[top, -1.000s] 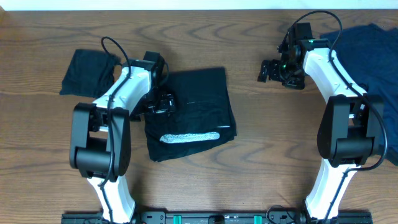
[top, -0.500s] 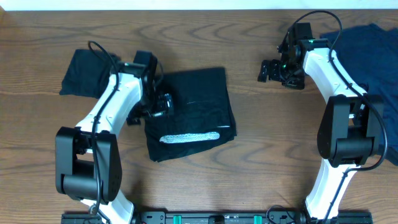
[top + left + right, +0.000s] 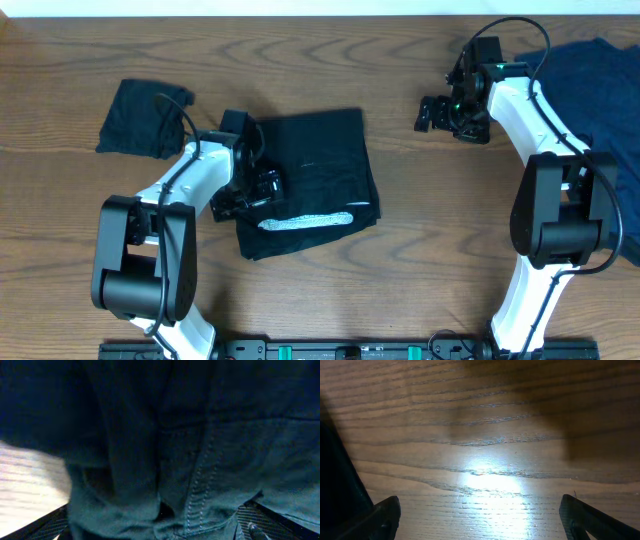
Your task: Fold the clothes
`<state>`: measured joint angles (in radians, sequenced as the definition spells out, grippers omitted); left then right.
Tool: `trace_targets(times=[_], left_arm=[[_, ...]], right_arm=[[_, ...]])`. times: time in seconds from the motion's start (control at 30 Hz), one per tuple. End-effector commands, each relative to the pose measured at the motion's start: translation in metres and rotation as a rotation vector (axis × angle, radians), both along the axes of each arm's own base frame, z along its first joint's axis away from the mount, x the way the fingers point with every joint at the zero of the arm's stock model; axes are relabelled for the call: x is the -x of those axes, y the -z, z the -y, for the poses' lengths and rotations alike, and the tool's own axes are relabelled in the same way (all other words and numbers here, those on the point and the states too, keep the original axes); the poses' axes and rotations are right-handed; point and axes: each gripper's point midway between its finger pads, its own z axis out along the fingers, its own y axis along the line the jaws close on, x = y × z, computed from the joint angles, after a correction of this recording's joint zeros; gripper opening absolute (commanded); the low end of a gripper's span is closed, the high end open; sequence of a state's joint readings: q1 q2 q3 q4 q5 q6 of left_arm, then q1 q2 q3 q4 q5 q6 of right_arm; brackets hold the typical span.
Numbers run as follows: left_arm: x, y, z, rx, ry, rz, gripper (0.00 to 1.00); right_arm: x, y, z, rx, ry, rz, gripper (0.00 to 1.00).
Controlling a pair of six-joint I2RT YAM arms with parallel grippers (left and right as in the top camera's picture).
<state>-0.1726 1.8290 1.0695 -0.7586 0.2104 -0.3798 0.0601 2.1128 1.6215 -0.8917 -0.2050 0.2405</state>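
Note:
The large black garment (image 3: 320, 165) lies folded at the table's middle, with a pale grey-white strip (image 3: 305, 221) near its front edge. My left gripper (image 3: 256, 187) sits at this garment's left edge. In the left wrist view dark stitched fabric (image 3: 200, 445) fills the frame and bunches between the wide-apart fingers (image 3: 262, 519); the left gripper (image 3: 160, 527) is open. A smaller black garment (image 3: 140, 118) lies at the far left. A navy garment (image 3: 600, 90) lies at the far right. My right gripper (image 3: 432, 112) hovers open over bare wood (image 3: 485, 460), nothing between its fingers (image 3: 382, 517).
Brown wooden table (image 3: 430, 240). The table's back edge runs along the top of the overhead view. Both arm bases stand at the front edge, the right arm (image 3: 550, 200) reaching past the navy garment's left side.
My left gripper has slid toward the front along the black garment's left edge, and its elbow swung left. The right arm has not moved.

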Motion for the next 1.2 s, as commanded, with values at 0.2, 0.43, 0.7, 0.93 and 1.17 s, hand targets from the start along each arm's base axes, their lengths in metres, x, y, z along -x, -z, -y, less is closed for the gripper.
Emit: trace_targets(times=[0.2, 0.43, 0.7, 0.93, 1.17], left_arm=[[0.024, 0.015, -0.007, -0.024, -0.055, -0.077, 0.95], [0.025, 0.015, -0.007, -0.025, -0.055, -0.079, 0.50], [0.025, 0.015, -0.007, -0.025, -0.054, -0.078, 0.18], [0.014, 0.012, -0.006, -0.023, 0.003, -0.035, 0.06], [-0.026, -0.010, -0.024, -0.143, 0.074, 0.095, 0.06]], right_arm=[[-0.006, -0.014, -0.002, 0.006, -0.014, 0.041, 0.99], [-0.005, -0.014, -0.002, 0.006, -0.014, 0.041, 0.99], [-0.006, -0.014, -0.002, 0.006, -0.014, 0.041, 0.99], [-0.006, -0.014, -0.002, 0.006, -0.014, 0.041, 0.99], [-0.005, -0.014, -0.002, 0.006, -0.014, 0.041, 0.99]])
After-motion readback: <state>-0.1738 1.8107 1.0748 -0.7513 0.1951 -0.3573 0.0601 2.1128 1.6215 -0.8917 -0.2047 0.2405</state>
